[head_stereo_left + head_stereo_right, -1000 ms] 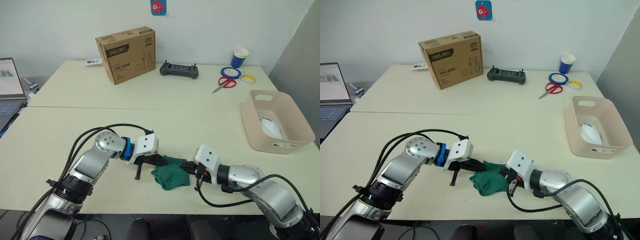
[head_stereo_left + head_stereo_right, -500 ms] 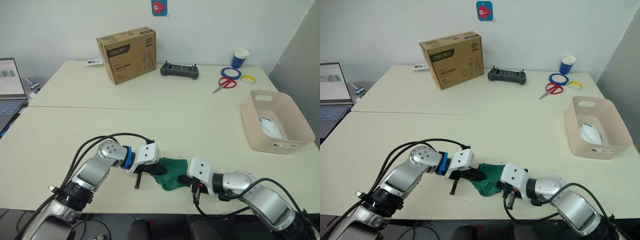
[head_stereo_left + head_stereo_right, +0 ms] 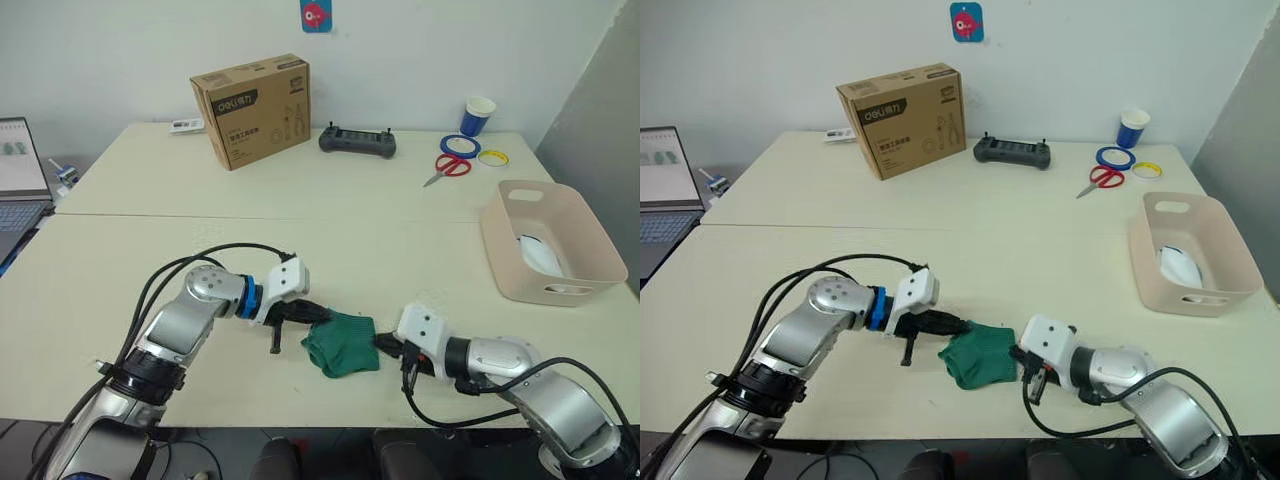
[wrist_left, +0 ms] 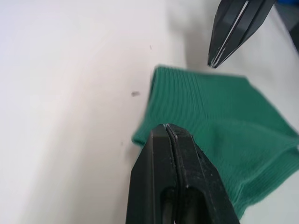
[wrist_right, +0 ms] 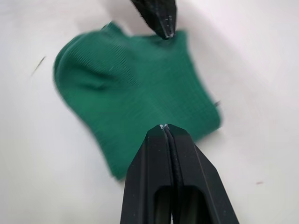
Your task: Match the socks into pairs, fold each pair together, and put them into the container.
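1. Dark green socks (image 3: 342, 343) lie in a folded bundle on the pale desk (image 3: 300, 250), near its front edge, between the two claws.
2. Left claw (image 3: 318, 314): fingers pressed together, tip at the bundle's left upper edge, holding nothing. In the left wrist view the closed tip (image 4: 167, 128) sits over the sock's edge; cannot tell if it touches.
3. Right claw (image 3: 385, 345): fingers together, empty, tip just beside the bundle's right edge. The right wrist view shows the closed tip (image 5: 165, 128) pointing at the green fabric (image 5: 135, 93).
4. Container (image 3: 590, 255): pinkish-beige tub at the desk's right side, well apart from the green socks. Something white (image 3: 541, 256) lies inside it, looks like a sock, cannot tell more.
5. Far side of the desk: brown cardboard box (image 3: 252, 107), black controller (image 3: 358, 141), red scissors (image 3: 448, 167), blue tape roll (image 3: 459, 146), yellow tape roll (image 3: 494, 157), blue-and-white cup (image 3: 479, 115).
6. Laptop (image 3: 22, 175) at the far left edge.
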Controlling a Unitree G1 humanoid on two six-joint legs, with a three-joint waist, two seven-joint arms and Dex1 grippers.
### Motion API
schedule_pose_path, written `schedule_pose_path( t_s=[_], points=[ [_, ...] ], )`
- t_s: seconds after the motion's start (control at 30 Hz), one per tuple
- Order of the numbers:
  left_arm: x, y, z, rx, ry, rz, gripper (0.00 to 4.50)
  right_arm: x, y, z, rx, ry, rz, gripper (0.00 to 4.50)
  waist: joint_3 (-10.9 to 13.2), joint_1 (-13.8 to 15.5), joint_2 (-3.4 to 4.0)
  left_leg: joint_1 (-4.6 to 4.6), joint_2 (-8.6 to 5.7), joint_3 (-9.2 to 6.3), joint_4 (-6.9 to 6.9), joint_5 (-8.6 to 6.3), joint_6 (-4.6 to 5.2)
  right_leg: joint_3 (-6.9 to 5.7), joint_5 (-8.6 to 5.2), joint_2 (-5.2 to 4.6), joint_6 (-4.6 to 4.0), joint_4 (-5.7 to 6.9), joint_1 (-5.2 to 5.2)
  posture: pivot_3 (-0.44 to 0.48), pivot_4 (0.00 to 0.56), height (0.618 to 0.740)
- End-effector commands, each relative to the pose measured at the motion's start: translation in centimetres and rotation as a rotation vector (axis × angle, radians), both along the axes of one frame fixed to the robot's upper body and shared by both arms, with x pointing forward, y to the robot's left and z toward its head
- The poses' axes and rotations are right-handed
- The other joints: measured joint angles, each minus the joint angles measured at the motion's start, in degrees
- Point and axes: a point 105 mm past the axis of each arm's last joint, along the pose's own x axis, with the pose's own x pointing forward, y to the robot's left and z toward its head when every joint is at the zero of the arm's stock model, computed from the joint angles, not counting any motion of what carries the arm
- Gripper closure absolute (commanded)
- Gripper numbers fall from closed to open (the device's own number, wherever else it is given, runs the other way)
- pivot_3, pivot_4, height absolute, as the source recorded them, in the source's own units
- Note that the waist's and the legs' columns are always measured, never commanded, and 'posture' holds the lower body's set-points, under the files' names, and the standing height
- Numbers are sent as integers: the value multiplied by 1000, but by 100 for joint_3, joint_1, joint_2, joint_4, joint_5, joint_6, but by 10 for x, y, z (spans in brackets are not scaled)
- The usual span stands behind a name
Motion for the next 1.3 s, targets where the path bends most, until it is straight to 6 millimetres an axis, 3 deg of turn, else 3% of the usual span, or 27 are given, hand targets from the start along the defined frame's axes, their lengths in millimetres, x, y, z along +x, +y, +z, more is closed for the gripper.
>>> schedule_pose_path(
  t_s=[0.03,0.2,0.37,0.5,0.67,0.77,0.87,1.0,1.1,1.3],
  points=[
    [3,-4,6,-10,-51,15,4500,10,9,12,51,-55,-24,4435,0,-8,0,1,0,1,0,0,0,2,0,0,0,0,0,0,150,723],
    [9,0,-24,97,-75,43,4500,27,20,-9,29,-41,-64,4435,0,2,1,1,-2,4,1,0,0,3,1,-1,0,0,-2,0,150,723],
    [10,9,-34,130,-78,50,4500,21,6,-25,-35,-17,-83,4435,0,21,1,-11,-2,3,1,0,0,3,1,-2,0,-3,-10,0,150,723],
    [11,11,-28,122,-109,35,4500,17,-4,-16,-23,-48,-100,4435,-1,50,2,-11,-3,2,1,0,0,0,0,-3,0,-4,-8,0,150,723],
    [18,1,5,15,-179,21,4500,14,-13,10,77,-76,-169,4435,0,58,1,-13,-2,2,8,0,0,1,2,-3,1,-1,-7,0,150,723],
    [10,-8,18,-24,-175,-56,4500,11,-22,12,70,-60,-220,4435,0,67,1,-15,-2,0,9,0,0,-1,2,-2,2,-1,-7,0,150,723],
    [2,-7,11,43,-206,-135,4500,8,-25,11,100,-18,-272,4435,0,46,2,-15,-2,1,8,0,0,1,1,-2,2,-2,-8,0,150,723],
    [-6,-17,10,-3,-158,-153,4500,4,-25,14,112,-18,-297,4435,0,35,2,-15,-1,0,8,0,0,0,2,-1,1,1,-8,0,150,723],
    [-10,-17,-2,27,-146,-172,4500,-2,-21,10,99,3,-255,4435,0,34,2,-14,-2,2,12,0,0,2,2,-2,2,0,-6,0,150,723],
    [-17,-10,-4,45,-91,-183,4500,-9,-16,7,94,15,-188,4435,0,27,1,-15,-1,0,13,0,0,0,2,0,2,0,-7,0,150,723]
  ],
)
